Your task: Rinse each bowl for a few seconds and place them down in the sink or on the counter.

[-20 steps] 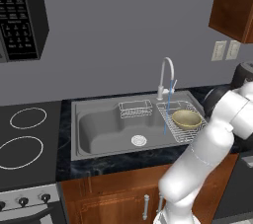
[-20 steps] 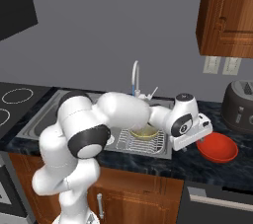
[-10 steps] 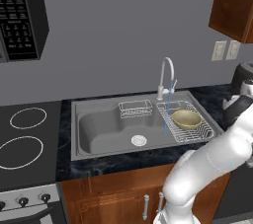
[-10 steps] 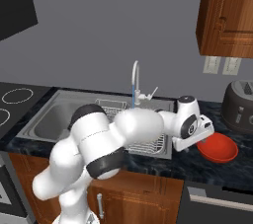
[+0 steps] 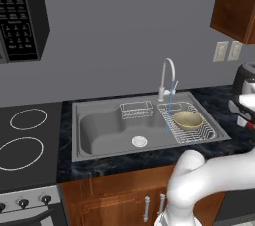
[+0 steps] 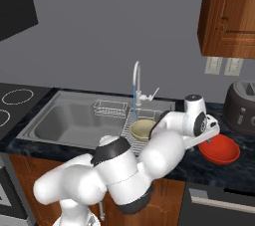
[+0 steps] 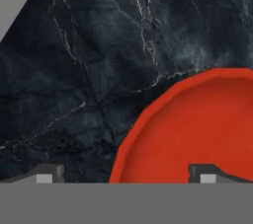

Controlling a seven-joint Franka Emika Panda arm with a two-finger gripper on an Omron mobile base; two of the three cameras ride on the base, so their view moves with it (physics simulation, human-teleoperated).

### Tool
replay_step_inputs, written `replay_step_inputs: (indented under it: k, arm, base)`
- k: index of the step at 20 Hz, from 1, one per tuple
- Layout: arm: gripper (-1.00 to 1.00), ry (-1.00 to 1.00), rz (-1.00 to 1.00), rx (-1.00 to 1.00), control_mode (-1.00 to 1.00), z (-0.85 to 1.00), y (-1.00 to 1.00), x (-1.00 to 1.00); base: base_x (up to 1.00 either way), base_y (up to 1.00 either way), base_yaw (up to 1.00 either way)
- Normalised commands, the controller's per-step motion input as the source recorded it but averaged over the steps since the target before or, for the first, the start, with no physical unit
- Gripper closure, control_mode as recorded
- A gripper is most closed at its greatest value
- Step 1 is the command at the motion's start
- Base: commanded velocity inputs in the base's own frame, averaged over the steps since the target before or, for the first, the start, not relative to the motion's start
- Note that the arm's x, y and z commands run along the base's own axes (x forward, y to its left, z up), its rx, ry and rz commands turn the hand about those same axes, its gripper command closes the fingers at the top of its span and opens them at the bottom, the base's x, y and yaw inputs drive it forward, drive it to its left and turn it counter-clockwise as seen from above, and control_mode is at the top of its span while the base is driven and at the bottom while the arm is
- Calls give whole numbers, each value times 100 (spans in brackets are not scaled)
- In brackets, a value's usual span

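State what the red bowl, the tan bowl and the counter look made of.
Red bowl: glossy, uniform red, likely glazed ceramic or plastic.
Tan bowl: beige with a duller sheen, perhaps ceramic; not certain.
Counter: dark blue-black with pale veins, looks like polished marbled stone.

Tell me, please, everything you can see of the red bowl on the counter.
The red bowl is shallow, round and glossy bright red, with a smooth inside that looks empty. It sits upright on the dark marbled counter to the right of the sink, in front of a dark appliance. The open hand hovers just above its rim; nothing grips it.
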Motion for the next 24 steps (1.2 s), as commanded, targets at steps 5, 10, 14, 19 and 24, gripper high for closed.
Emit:
replay_step_inputs:
  k: [5, 10, 14, 19, 24]
  arm:
    - [-100, 6, 0, 5, -100, -9, -17, 8]
    - [-100, 15, 0, 9, -100, -22, -10, 1]
    - [-100, 18, -2, 6, -100, -37, 1, -1]
    - [100, 17, -3, 3, -100, -45, 7, -2]
    - [100, 3, -1, 5, -100, -9, -5, 0]
  base:
    - [0, 0, 0]
    - [0, 0, 0]
    - [0, 0, 0]
    - [0, 0, 0]
    - [0, 0, 0]
